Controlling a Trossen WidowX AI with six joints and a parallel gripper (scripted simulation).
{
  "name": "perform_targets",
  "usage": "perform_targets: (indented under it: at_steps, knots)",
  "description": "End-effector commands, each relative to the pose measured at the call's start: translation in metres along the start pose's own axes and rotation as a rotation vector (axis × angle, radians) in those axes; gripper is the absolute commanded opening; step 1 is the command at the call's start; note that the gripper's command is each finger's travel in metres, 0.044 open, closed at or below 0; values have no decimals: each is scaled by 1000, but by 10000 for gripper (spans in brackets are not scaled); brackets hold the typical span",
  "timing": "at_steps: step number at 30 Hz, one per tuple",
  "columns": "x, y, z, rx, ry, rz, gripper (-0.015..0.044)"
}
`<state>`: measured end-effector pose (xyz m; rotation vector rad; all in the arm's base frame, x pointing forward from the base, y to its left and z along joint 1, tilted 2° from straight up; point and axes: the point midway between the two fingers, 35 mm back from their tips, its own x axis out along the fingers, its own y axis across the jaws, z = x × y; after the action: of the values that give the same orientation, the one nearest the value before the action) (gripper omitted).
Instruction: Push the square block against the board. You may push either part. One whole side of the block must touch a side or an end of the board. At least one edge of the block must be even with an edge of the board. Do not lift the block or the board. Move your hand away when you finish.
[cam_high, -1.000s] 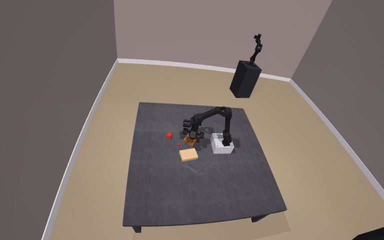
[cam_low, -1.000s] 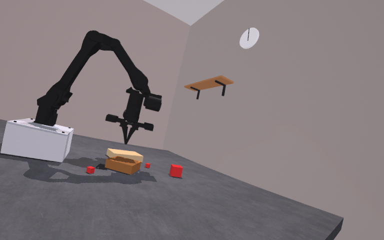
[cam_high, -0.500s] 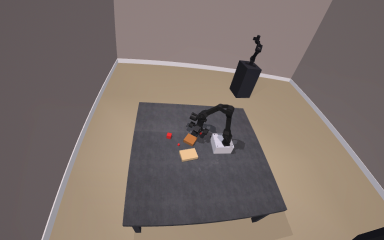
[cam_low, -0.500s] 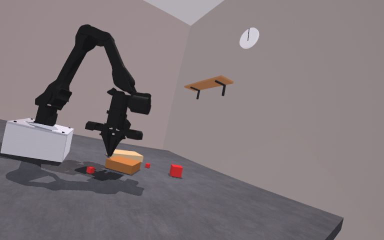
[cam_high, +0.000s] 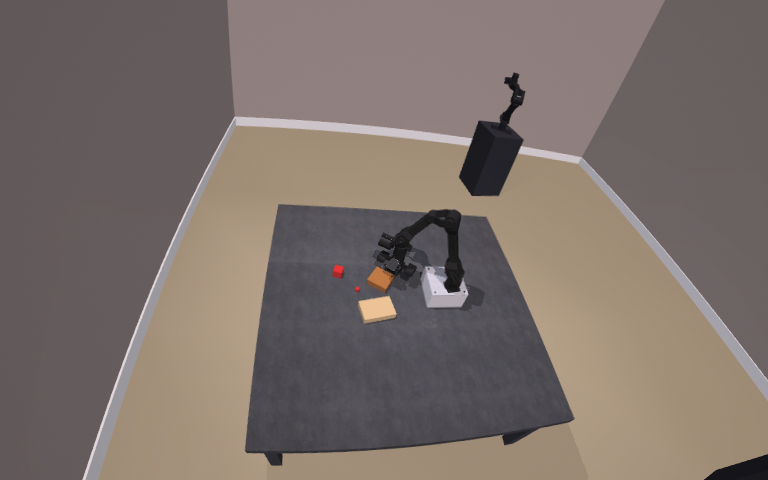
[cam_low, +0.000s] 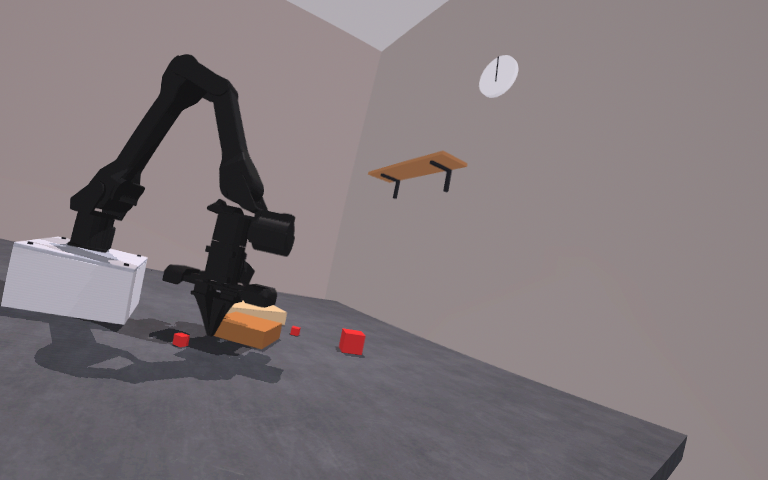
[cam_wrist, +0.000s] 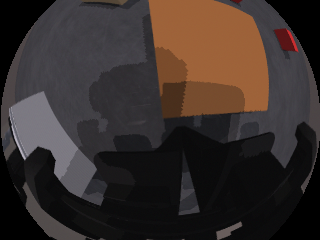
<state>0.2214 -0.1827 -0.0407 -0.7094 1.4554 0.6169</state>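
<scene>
The orange square block lies flat on the table. The tan board lies flat too, apart from the block, with a strip of table between them; only a bit of the board shows at the top of the wrist view. Their facing sides are not parallel. My gripper is shut and empty, pointing down with its tips low beside the block's side facing away from the board. Whether the tips touch the block or the table I cannot tell.
A larger red cube and a small red cube stand beyond the block. Another small red cube is near my fingers in the exterior view. My white base stands nearby.
</scene>
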Motion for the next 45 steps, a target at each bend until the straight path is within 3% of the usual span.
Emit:
perform_targets:
  at_steps: [1,45]
  knots:
    - [1,-1,6,3,-2,-3,0]
    - [0,-8,66,3,-7,-3,0]
